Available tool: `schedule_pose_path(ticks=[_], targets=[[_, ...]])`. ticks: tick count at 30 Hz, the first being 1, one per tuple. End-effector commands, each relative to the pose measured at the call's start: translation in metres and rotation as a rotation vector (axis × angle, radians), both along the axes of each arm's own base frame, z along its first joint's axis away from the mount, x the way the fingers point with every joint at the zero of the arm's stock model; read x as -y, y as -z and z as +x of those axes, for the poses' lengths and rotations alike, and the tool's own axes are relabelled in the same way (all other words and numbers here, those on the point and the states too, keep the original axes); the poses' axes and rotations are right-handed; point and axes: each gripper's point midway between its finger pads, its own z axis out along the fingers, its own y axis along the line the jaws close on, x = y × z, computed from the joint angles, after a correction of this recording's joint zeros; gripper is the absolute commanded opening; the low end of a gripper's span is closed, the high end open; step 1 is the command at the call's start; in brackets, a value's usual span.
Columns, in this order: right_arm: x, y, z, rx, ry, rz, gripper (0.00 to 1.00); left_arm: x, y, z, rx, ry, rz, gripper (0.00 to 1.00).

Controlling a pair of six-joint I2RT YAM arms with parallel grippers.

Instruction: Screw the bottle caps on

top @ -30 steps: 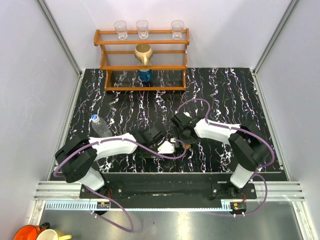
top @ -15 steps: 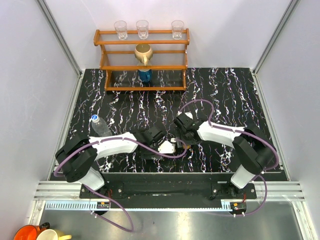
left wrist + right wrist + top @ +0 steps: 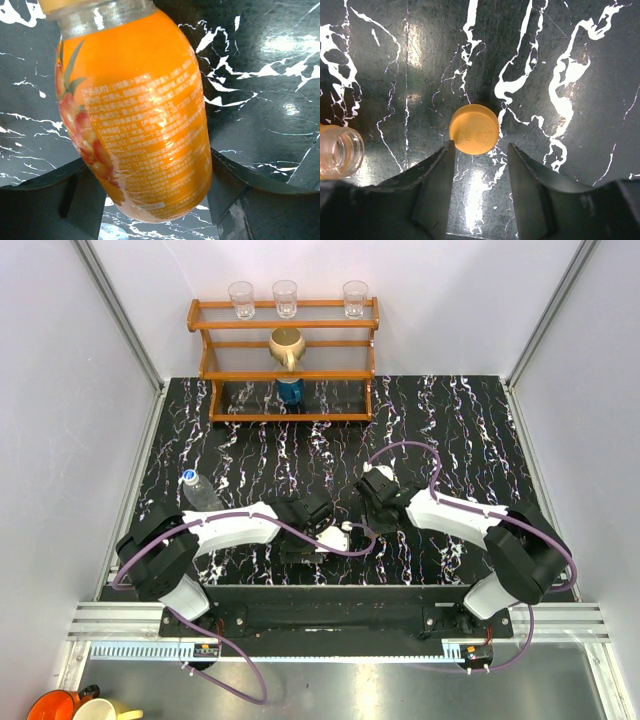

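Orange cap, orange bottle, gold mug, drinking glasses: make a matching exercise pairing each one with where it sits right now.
Things:
1. orange cap
2. orange bottle
3. gold mug
4. drinking glasses

Places:
A. top shelf of the wooden rack
B. between the fingers of the left gripper
C. on the table, at the fingertips of the right gripper
D. middle shelf of the rack

Pairs: 1-C, 2-B, 3-D, 4-A

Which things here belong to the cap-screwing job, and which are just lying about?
Job: orange cap, orange bottle, clear bottle.
Lying about: wooden rack, three glasses, tan mug, blue container.
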Motion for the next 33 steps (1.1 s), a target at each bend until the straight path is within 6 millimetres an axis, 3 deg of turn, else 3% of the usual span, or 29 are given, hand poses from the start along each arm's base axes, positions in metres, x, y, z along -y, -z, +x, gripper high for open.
schedule_pose_path(ticks=[1,9,19,25,33], targets=[[-0.003,-0.009,0.006,0.044,0.017,0.047,0.52,0.004,0.004,-0.009,-0.049,-0.004,-0.007,0.70],[-0.006,-0.003,0.003,0.029,0.007,0.058,0.56,0.004,-0.008,-0.009,-0.028,-0.037,-0.052,0.74],[-0.016,-0.016,0.010,0.064,-0.017,0.106,0.67,0.017,-0.055,-0.006,-0.099,-0.134,-0.250,0.78],[-0.023,-0.025,0.011,0.082,-0.022,0.149,0.68,0.015,-0.052,-0.014,-0.132,-0.146,-0.271,0.78],[-0.024,-0.012,0.010,0.051,-0.020,0.136,0.68,0.015,-0.040,-0.020,-0.162,-0.153,-0.274,0.77]])
